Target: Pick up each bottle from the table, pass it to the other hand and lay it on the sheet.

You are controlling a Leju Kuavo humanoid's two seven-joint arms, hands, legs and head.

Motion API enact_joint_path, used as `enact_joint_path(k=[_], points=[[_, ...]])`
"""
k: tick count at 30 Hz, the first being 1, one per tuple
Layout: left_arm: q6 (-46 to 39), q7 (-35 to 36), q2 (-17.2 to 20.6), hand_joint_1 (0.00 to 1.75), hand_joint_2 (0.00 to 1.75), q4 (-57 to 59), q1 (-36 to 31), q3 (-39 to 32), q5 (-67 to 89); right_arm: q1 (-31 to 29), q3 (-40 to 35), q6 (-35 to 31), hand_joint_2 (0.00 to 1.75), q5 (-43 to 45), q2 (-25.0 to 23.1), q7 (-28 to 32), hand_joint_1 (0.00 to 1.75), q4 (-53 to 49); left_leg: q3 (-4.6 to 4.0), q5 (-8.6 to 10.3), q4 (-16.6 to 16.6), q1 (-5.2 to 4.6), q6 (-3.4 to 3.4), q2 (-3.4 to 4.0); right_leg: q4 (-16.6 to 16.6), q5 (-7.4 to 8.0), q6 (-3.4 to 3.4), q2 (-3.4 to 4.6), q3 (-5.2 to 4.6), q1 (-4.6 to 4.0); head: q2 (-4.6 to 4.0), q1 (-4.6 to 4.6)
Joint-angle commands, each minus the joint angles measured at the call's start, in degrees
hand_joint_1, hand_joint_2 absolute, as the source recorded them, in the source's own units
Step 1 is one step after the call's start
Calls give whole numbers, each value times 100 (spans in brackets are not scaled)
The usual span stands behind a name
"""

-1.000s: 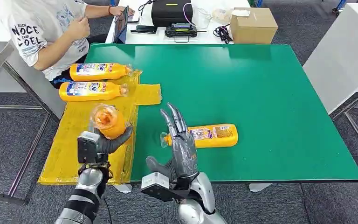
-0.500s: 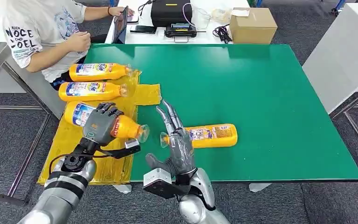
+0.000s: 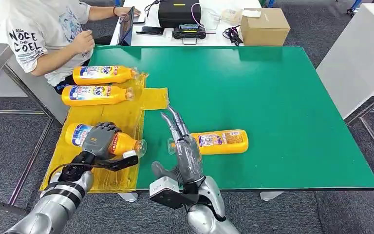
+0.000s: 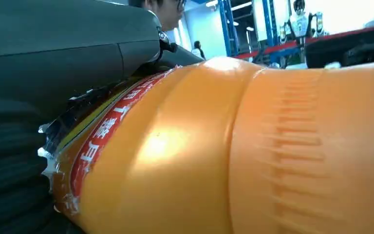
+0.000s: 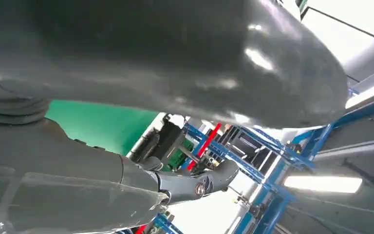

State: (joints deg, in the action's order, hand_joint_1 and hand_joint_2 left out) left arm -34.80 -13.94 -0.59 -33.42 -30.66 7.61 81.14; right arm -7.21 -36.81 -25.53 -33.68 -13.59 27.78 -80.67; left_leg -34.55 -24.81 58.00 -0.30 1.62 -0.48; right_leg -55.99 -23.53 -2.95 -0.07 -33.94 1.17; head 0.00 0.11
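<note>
Head view: the left hand (image 3: pixel 101 139) wraps its fingers over an orange bottle (image 3: pixel 112 141), gripping it around the middle. This held bottle lies on its side over the yellow sheet (image 3: pixel 75 165) at the near left of the green table (image 3: pixel 282 112), cap end pointing right; whether it already touches the sheet cannot be told. Two more orange bottles lie on the sheet farther back, the middle bottle (image 3: pixel 96 95) and the far bottle (image 3: pixel 103 74), both with caps to the right. The right hand (image 3: pixel 184 151) stands upright at the near edge of the table with its fingers straight, close together and empty. Just behind it a fourth bottle (image 3: pixel 219 141) lies on the bare green table, cap end towards the hand. A person (image 3: pixel 44 36) in a white printed shirt sits at the far left corner. Beyond the table stand a black case (image 3: pixel 179 12) and a cardboard box (image 3: pixel 264 27).

Left wrist view: the held bottle's orange body (image 4: pixel 233 156) and red label edge sit very close, with the dark fingers (image 4: pixel 53 58) pressed over it.

Right wrist view: the grey thumb (image 5: pixel 175 63) and a darker finger (image 5: pixel 195 181) are extended with nothing between them; a patch of green table (image 5: pixel 97 124) shows past them.
</note>
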Motion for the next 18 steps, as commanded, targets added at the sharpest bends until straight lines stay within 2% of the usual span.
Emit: enact_joint_path(k=[1,9,10,11,13,14,15,18], points=[[269,-16,189,175,175,700,-258,1,-180,-39,-26,82,0,21,240,1,0,124,16,-3,-5,5,-6,5,7,-1,8,3,16,-5,0,0],[982,-40,294,175,175,1008,-456,36,-318,-62,14,228,0,75,194,33,0,256,24,-4,-5,6,-7,10,7,0,9,8,25,-6,0,2],[1015,-14,303,106,175,1002,-463,74,-286,-61,27,235,0,85,188,37,0,245,28,-3,-8,5,-7,9,7,0,9,7,28,-5,0,0],[1220,-1,286,0,175,1048,-492,84,-320,-57,55,272,0,129,189,42,0,234,39,-7,-6,11,-12,15,9,-1,15,12,38,-11,0,0],[1641,-204,274,0,175,1065,-512,32,-535,-67,76,316,0,144,190,46,0,275,45,-7,-6,11,-13,17,7,-1,17,14,42,-12,0,0],[1861,-347,278,0,0,1082,-525,-7,-673,-83,85,348,0,161,189,50,0,317,48,-5,-8,10,-12,14,7,0,15,11,45,-11,0,0],[2213,-624,296,0,0,1072,-516,-92,-942,-116,92,385,175,225,183,102,0,384,46,-4,-6,8,-10,14,6,1,11,10,42,-9,0,0],[2860,-908,405,0,0,1075,-495,-93,-1376,-201,96,407,175,309,157,195,0,555,49,0,-9,7,-13,14,3,2,10,13,45,-7,0,0]])
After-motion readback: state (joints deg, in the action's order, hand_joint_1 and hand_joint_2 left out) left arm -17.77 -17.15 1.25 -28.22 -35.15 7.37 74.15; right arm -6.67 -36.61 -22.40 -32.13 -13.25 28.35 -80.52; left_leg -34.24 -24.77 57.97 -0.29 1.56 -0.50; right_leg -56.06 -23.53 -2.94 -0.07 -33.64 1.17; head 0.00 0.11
